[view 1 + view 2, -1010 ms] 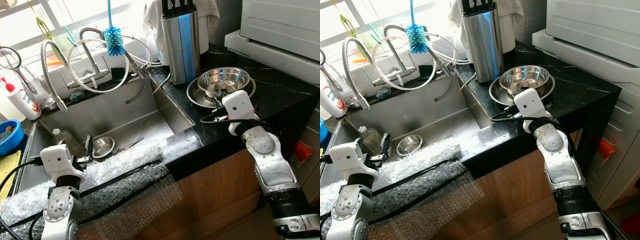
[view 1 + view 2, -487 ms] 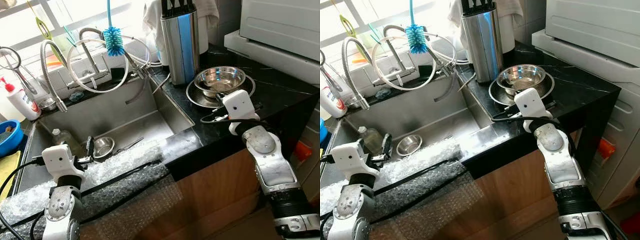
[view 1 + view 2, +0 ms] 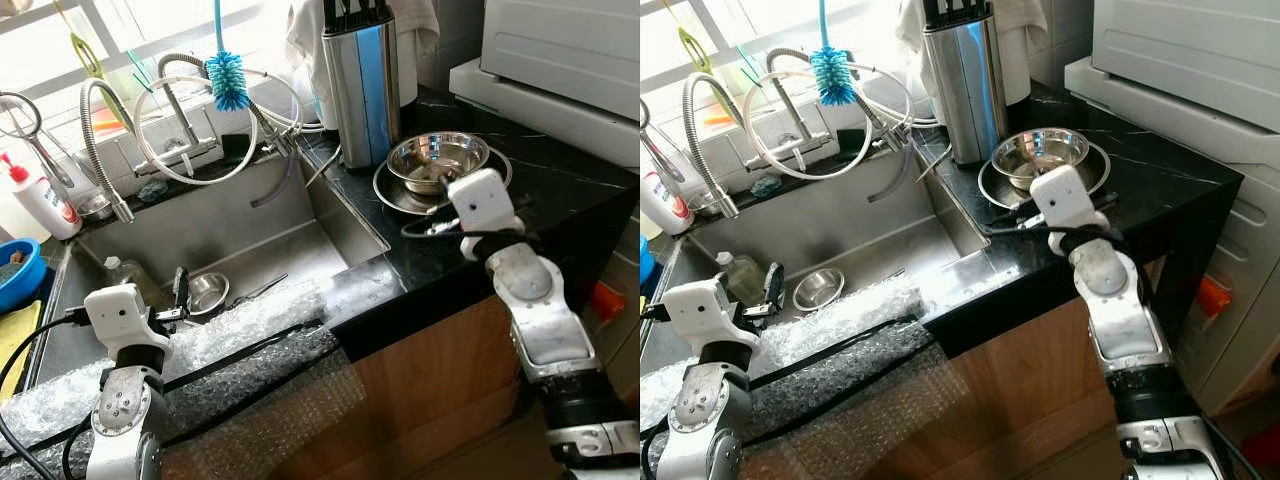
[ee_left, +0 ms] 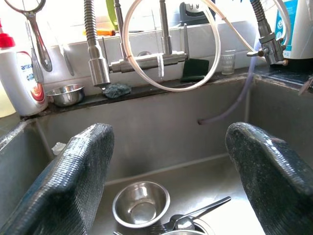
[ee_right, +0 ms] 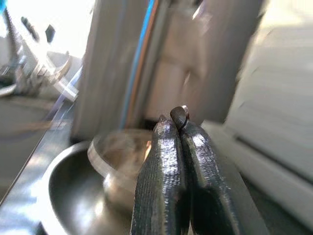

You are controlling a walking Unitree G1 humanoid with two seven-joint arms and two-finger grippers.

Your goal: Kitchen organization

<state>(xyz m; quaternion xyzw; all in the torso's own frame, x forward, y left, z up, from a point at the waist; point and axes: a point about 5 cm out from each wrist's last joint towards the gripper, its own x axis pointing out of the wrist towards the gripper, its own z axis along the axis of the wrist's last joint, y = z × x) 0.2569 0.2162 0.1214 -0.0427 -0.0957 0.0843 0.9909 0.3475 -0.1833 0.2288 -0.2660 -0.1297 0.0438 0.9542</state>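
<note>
A steel bowl rests inside a wider steel dish on the black counter, beside the knife block. My right gripper hovers just in front of that bowl, its fingers pressed shut; a small shiny bit at their tips cannot be made out. My left gripper hangs open over the sink with nothing between its fingers. Below it on the sink floor lie a small steel bowl and a spoon.
A steel knife block stands at the counter's back. A blue bottle brush, spring faucets and a soap bottle line the window side. Bubble wrap covers the sink's front edge. A white appliance stands at the right.
My right wrist has lifted slightly and the steel bowl has shifted a little toward the knife block. My left arm has hardly moved.
</note>
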